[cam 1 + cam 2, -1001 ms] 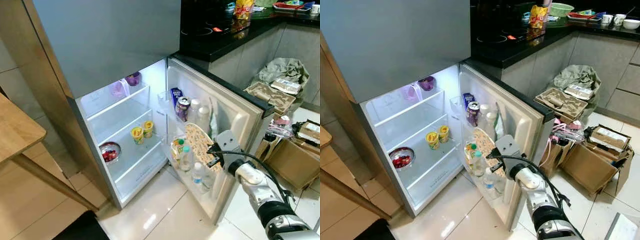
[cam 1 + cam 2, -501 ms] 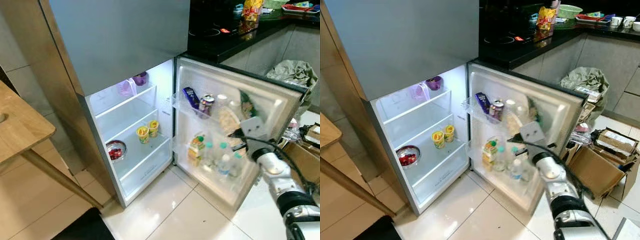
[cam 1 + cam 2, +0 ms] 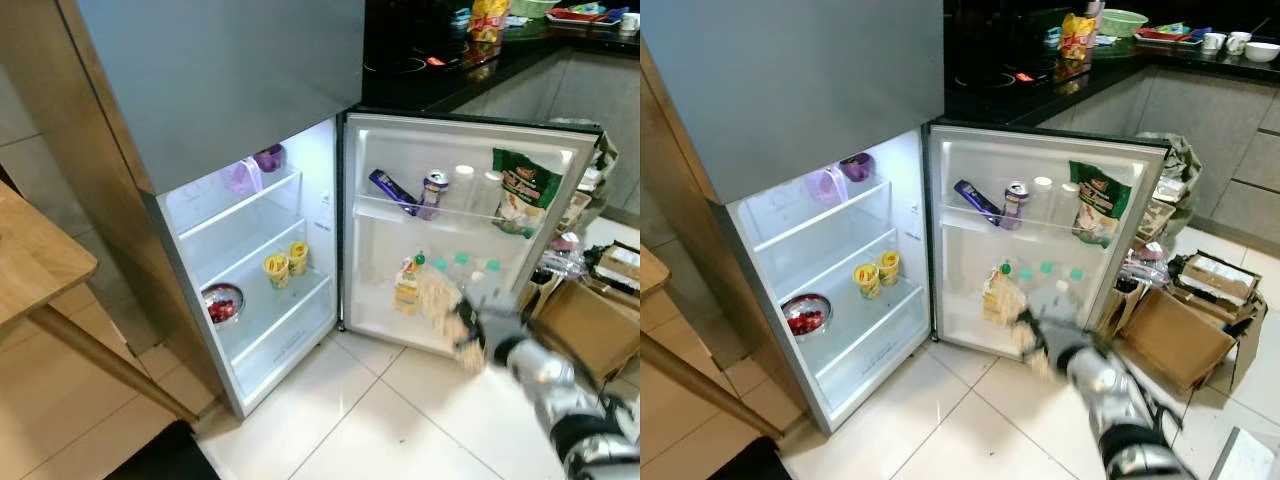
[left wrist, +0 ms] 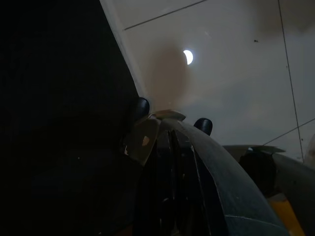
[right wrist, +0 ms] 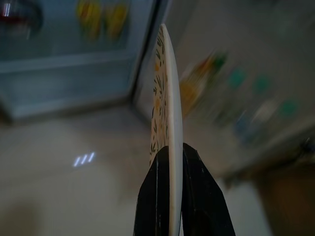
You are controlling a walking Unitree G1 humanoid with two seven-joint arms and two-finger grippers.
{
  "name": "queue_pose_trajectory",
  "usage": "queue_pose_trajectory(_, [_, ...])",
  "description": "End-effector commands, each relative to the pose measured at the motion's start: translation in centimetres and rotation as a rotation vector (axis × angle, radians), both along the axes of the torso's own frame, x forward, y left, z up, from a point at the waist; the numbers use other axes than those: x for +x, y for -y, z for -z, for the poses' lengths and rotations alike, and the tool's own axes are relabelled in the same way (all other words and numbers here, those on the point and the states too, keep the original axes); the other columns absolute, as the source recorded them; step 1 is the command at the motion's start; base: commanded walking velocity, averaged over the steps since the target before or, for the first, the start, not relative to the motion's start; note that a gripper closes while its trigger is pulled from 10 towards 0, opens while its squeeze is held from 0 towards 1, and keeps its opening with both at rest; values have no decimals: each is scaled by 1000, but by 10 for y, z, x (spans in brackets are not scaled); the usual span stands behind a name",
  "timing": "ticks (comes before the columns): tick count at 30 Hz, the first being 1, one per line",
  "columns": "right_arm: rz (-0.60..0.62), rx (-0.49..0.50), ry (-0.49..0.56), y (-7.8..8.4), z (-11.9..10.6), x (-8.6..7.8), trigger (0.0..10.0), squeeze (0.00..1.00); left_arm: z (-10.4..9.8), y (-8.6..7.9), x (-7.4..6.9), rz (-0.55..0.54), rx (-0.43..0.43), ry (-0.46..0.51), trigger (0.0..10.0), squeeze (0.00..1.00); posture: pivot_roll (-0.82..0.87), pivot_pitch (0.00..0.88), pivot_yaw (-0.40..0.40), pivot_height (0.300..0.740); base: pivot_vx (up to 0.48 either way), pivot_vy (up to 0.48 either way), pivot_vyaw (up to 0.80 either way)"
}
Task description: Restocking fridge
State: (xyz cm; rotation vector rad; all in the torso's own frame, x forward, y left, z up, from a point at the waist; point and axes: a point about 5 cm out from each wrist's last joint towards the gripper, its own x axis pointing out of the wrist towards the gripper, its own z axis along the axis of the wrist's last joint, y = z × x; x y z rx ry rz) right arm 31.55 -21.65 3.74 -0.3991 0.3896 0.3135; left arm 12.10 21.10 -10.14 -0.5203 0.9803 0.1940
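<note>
The lower fridge compartment (image 3: 250,260) stands open and lit, with its door (image 3: 470,230) swung wide. Inside are a bowl of red fruit (image 3: 221,303), two yellow cups (image 3: 283,265) and a purple tub (image 3: 267,157). The door shelves carry a blue packet (image 3: 393,190), a can (image 3: 434,190), a green bag (image 3: 520,190), a carton (image 3: 406,288) and bottles. My right gripper (image 5: 172,147) is shut on the rim of a patterned plate (image 5: 167,88). It holds the plate (image 3: 438,305) upright, low in front of the door, blurred by motion. My left gripper (image 4: 170,128) hangs shut over the floor.
A wooden table (image 3: 30,260) juts in at the left. Open cardboard boxes (image 3: 590,320) and bags crowd the floor right of the door. A black counter (image 3: 450,70) runs behind. A dark mat (image 3: 160,455) lies on the white tiles in front.
The fridge door has swung from half open to wide open. My right arm with the plate has dropped lower and come away from the door shelves. The camera has shifted a little.
</note>
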Motion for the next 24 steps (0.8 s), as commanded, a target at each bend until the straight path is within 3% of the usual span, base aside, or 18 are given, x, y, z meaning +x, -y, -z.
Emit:
queue_pose_trajectory(1, [14,-20,-78,1,16,-12,10000,0,0,-3,-1,1,20,-4,10000,0,-74,14,9,740,0,0,0])
queue_pose_trajectory(3, [40,-40,-162,4,37,-30,10000,0,0,-4,0,-1,24,-2,10000,0,-74,14,9,740,0,0,0])
queue_pose_trajectory(4, [71,-56,-238,7,53,-48,10000,0,0,-4,-1,-2,27,-4,10000,0,-73,5,8,740,0,0,0])
queue_pose_trajectory(5, [71,-56,-238,7,53,-48,10000,0,0,-4,-1,-2,27,-4,10000,0,-73,5,8,740,0,0,0])
queue_pose_trajectory(6, [120,-58,-313,12,69,-68,10000,0,0,-4,-1,-3,31,-6,10000,0,-71,0,7,740,0,0,0])
queue_pose_trajectory(7, [120,-58,-313,12,69,-68,10000,0,0,-4,-1,-3,31,-6,10000,0,-71,0,7,740,0,0,0])
queue_pose_trajectory(9, [158,-61,-367,16,80,-83,10000,0,0,-5,-1,-4,37,-8,10000,0,-70,0,5,740,0,0,0])
queue_pose_trajectory(13, [270,-61,-496,28,103,-123,10000,0,-1,-9,0,-16,66,-6,10000,0,-68,0,3,740,0,0,0])
queue_pose_trajectory(15, [287,-56,-515,30,106,-129,10000,0,-2,-11,0,-21,73,-7,10000,0,-67,0,1,740,0,0,0])
queue_pose_trajectory(19, [343,-69,-616,36,120,-163,10000,0,-6,-27,4,-62,154,-8,10000,0,-67,0,1,740,0,0,0])
queue_pose_trajectory(24, [387,-48,-656,35,126,-177,10000,0,-9,-38,7,-136,184,-8,10000,0,-70,0,6,740,0,0,0])
